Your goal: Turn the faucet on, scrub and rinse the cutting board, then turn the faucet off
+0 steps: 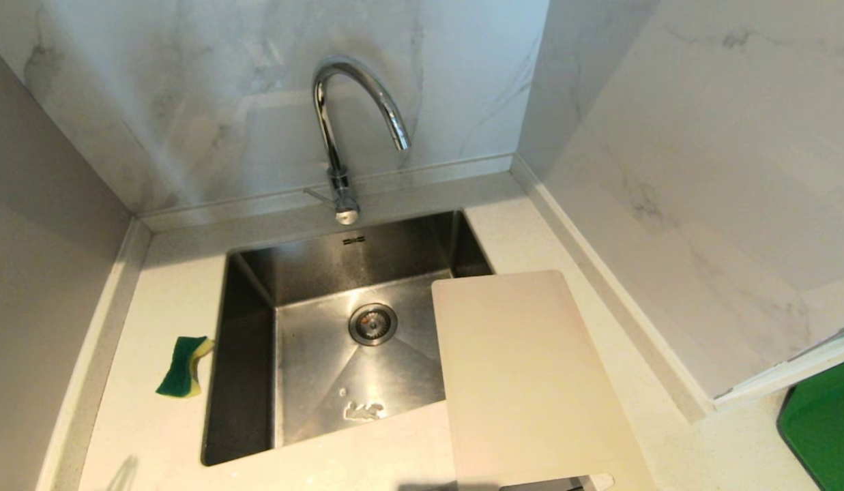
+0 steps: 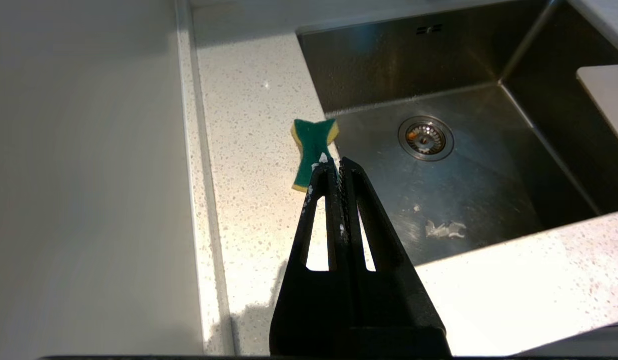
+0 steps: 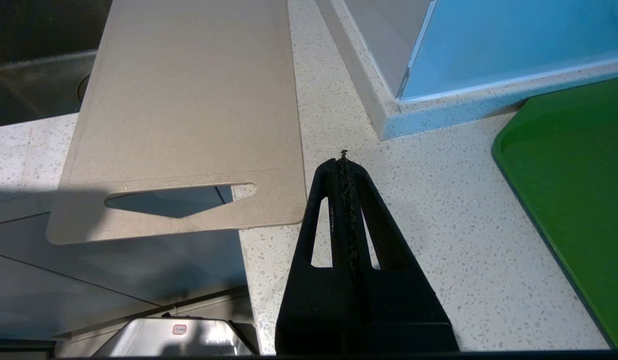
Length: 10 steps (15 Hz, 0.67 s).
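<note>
The chrome gooseneck faucet (image 1: 340, 136) rises behind the steel sink (image 1: 251, 320), its thin lever pointing left near the base; no water runs. The cream cutting board (image 1: 524, 375) (image 3: 189, 100) lies flat across the sink's right side and the counter, its slot handle over the front edge. My left gripper (image 2: 336, 165) hangs shut and empty above the counter's front left, just short of the green-and-yellow sponge (image 2: 312, 150) (image 1: 185, 365) by the sink's left rim. My right gripper (image 3: 342, 160) is shut and empty over the counter, beside the board's handle end. Neither gripper shows in the head view.
A green tray (image 1: 824, 423) (image 3: 573, 200) sits on the counter at the far right. Marble walls close in behind and to the right, a plain wall to the left. The sink floor holds a drain (image 1: 372, 323) and a small wet scrap (image 1: 364, 410).
</note>
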### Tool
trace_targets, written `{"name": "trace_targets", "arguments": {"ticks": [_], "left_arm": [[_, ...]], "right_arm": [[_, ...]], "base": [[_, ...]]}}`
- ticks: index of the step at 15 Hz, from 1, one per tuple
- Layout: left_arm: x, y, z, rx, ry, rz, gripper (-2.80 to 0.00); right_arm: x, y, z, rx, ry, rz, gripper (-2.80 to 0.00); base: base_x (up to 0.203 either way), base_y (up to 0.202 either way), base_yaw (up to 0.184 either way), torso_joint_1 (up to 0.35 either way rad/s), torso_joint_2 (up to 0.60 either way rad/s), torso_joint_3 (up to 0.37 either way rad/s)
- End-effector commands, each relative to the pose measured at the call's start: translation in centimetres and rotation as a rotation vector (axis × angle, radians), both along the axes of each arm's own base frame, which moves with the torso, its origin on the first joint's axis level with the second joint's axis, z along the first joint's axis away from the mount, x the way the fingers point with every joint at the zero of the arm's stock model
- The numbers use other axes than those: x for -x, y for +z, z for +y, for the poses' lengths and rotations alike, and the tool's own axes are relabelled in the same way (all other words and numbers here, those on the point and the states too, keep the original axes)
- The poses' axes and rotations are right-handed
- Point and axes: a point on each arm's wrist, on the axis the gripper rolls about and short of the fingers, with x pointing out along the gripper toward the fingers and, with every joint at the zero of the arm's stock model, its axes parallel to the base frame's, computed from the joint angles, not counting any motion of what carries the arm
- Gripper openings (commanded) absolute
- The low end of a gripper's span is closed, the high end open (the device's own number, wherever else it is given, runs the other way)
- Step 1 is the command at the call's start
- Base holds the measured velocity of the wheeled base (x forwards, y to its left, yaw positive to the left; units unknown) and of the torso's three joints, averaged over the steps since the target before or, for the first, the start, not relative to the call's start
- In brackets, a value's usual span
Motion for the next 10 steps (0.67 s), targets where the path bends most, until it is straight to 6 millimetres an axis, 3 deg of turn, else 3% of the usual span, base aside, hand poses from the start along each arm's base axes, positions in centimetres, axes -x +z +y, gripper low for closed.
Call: {"name": "trace_targets", "arguments": {"ticks": [1, 6, 10], "left_arm": [[1.3, -0.1, -0.3, -0.013, -0.003, -0.055, -2.8], [2.9, -1.3, -0.9, -0.007, -0.181, -0.042, -2.8], [3.0, -1.6, -0.9, -0.014, -0.192, -0.033, -2.8]], "right_arm": [[0.0, 0.0, 0.0, 0.001, 0.001, 0.001, -2.8], [0.0, 0.0, 0.0, 0.002, 0.001, 0.001, -2.8], [0.0, 0.0, 0.0, 0.002, 0.001, 0.001, -2.8]], "base": [[0.0, 0.0, 0.0, 0.0, 0.0, 0.0], [0.0, 0.0, 0.0, 0.0, 0.0, 0.0], [0.0, 0.0, 0.0, 0.0, 0.0, 0.0]]}}
